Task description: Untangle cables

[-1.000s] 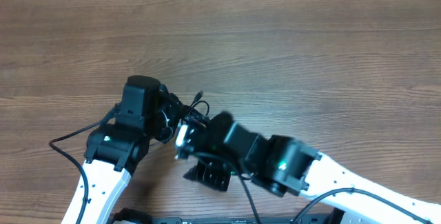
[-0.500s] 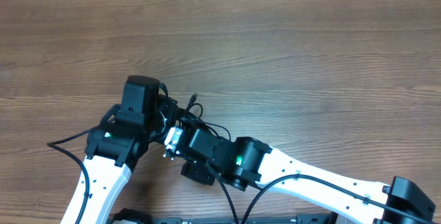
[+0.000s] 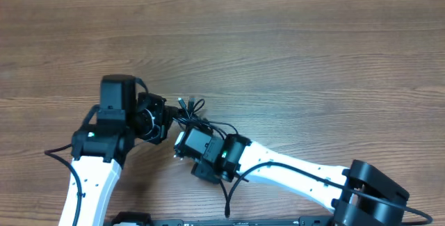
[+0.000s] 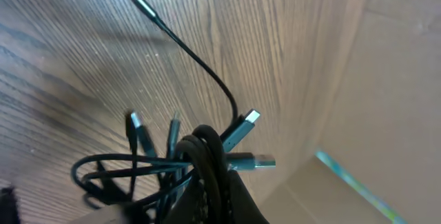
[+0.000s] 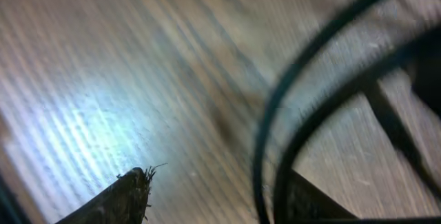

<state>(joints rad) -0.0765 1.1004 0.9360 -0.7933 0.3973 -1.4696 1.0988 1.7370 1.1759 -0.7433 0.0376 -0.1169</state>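
Note:
The cables (image 3: 189, 112) are a small black tangle lying just right of my left gripper (image 3: 165, 119). In the left wrist view my left gripper (image 4: 210, 200) is shut on the coiled bundle (image 4: 205, 148). Silvery-tipped plugs stick out to the right, and one strand runs up to a far plug. My right gripper (image 3: 179, 140) sits just below the tangle. In the right wrist view my right gripper (image 5: 220, 193) is open, and two black cable loops (image 5: 272, 134) cross in front of its right finger, with nothing between the fingers.
The wooden table (image 3: 313, 59) stretches wide to the right and back. The two arms crowd together at the front left. A cardboard-coloured wall (image 4: 386, 79) shows in the left wrist view.
My left gripper has turned a little with the cable bundle. My right arm has come down lower and now sits right under the tangle.

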